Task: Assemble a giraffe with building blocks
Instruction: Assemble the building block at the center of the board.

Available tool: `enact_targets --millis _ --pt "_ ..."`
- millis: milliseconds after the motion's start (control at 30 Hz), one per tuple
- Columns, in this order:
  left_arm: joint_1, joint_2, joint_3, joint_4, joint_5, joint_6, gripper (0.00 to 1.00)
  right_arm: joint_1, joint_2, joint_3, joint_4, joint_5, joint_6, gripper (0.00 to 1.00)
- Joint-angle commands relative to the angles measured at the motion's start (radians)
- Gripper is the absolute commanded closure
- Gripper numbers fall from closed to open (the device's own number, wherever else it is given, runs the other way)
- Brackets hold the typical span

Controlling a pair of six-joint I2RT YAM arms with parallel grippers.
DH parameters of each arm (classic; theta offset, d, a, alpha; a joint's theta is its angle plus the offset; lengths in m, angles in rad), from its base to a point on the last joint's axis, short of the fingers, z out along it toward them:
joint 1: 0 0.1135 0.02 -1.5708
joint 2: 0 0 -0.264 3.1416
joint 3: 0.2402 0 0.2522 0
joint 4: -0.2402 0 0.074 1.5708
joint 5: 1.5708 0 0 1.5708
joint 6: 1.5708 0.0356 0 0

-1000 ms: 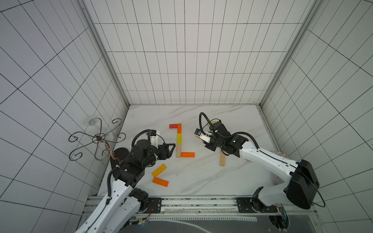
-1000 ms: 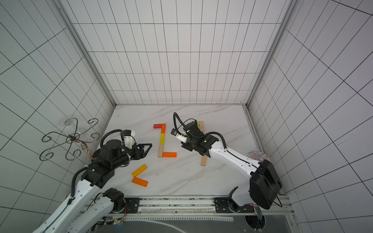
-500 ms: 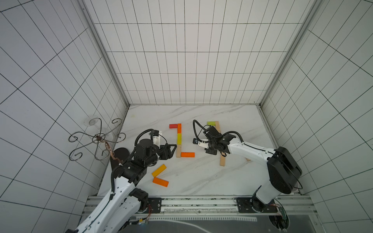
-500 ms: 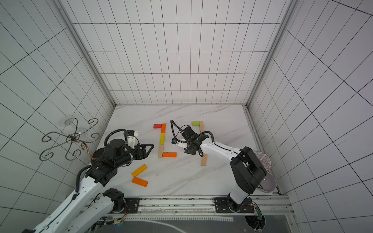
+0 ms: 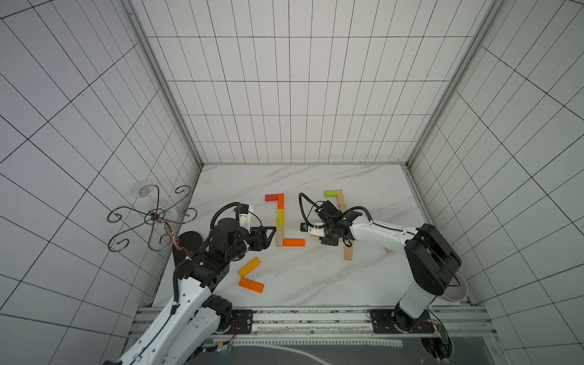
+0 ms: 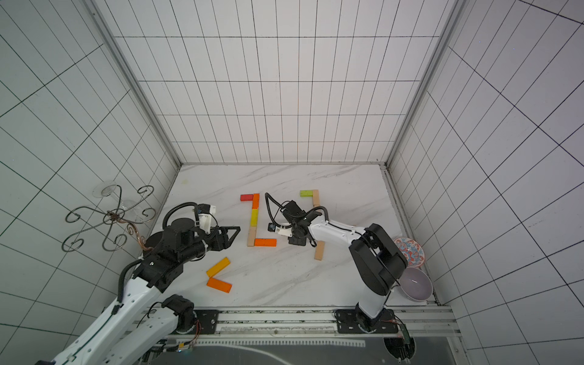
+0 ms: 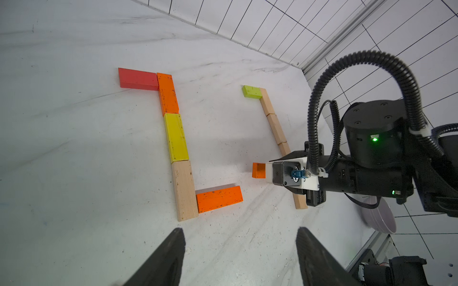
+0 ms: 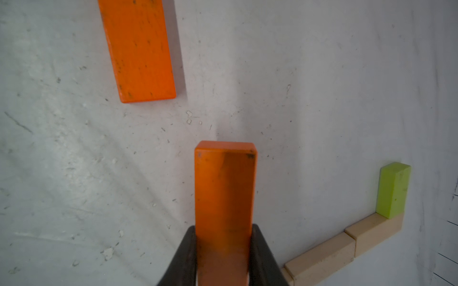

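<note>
An orange block (image 8: pixel 224 185) is clamped by the right gripper (image 8: pixel 224 229), its gripped end cut off. The left gripper (image 7: pixel 240 230) is spread wide, its fingers (image 7: pixel 171 257) cut off likewise.

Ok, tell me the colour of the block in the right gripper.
Orange. The block, clamped in the right gripper, shows best in the right wrist view.

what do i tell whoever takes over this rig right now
Right gripper: shut on an orange block, held near the laid orange block.
Left gripper: open, empty.
Done: red-topped column with the laid orange block at its foot; a green-and-wood line lies beside it.
Left: probably place the held block, then the yellow-orange block and the loose orange block by the left arm.
</note>
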Motion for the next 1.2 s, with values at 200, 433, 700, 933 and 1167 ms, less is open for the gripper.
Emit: enact_targets --millis 200,433,700,933,1167 --pt "0.004 0.009 -0.018 0.023 -0.02 0.005 0.29 0.02 0.048 -0.014 -0.019 -0.036 -0.013 0.9" --pt "0.004 0.033 -0.011 0.037 -0.013 0.009 0.29 0.049 0.078 -0.023 -0.019 -0.043 -0.007 0.84" --pt "0.004 0.044 -0.017 0.036 -0.01 0.02 0.29 0.056 0.086 -0.03 -0.017 -0.023 -0.006 0.58" --pt "0.004 0.049 -0.019 0.038 -0.015 0.027 0.29 0.066 0.096 -0.026 -0.022 -0.027 -0.006 0.6" --pt "0.004 0.046 -0.017 0.034 -0.016 0.034 0.29 0.076 0.109 -0.022 -0.03 -0.026 -0.009 0.7"
